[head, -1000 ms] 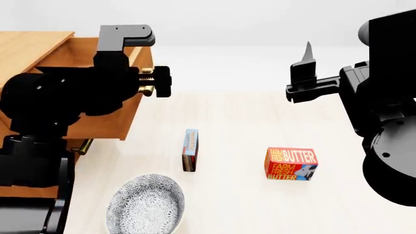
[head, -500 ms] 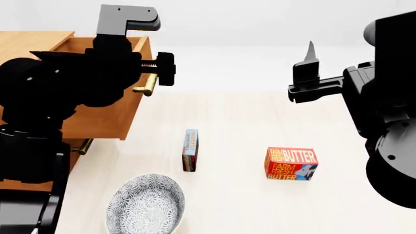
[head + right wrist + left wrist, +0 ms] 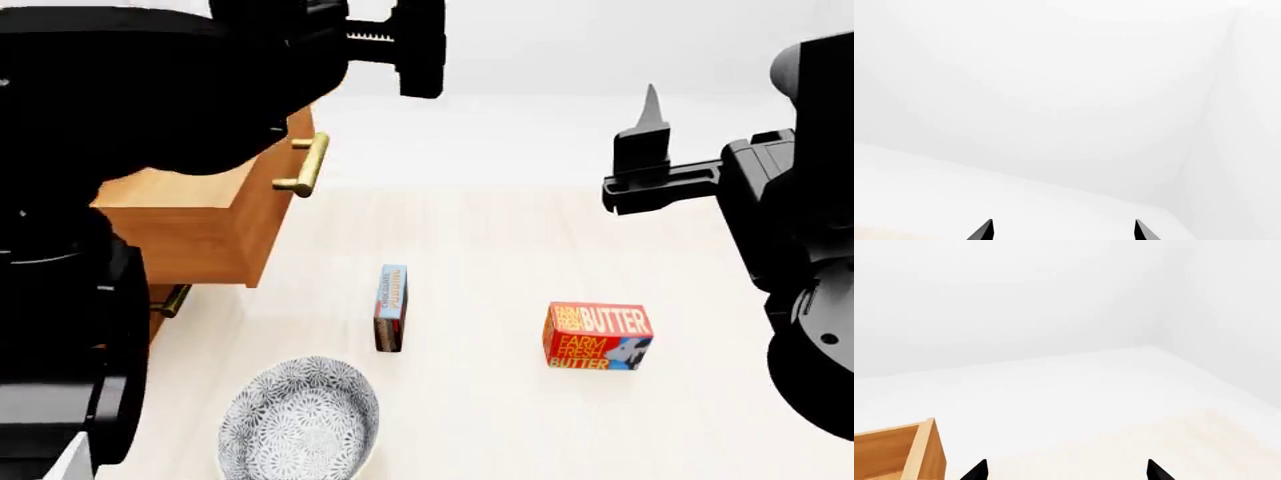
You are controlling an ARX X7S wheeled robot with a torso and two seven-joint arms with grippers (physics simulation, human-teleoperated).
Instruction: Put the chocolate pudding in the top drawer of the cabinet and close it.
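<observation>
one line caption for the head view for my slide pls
Top drawer pulled open, chocolate pudding on edge between bowl and butter box, both arms raised.

Left arm (image 3: 147, 90) hides most of the cabinet (image 3: 200, 225)

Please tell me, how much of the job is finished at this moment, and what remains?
Done: the upper light-brown wooden drawer with its brass handle stands pulled out of the cabinet. In hand: nothing; the left gripper and right gripper are both open and empty, raised above the floor. Left: the thin blue and brown pudding box stands on the floor, not yet picked, placed or shut in.
</observation>
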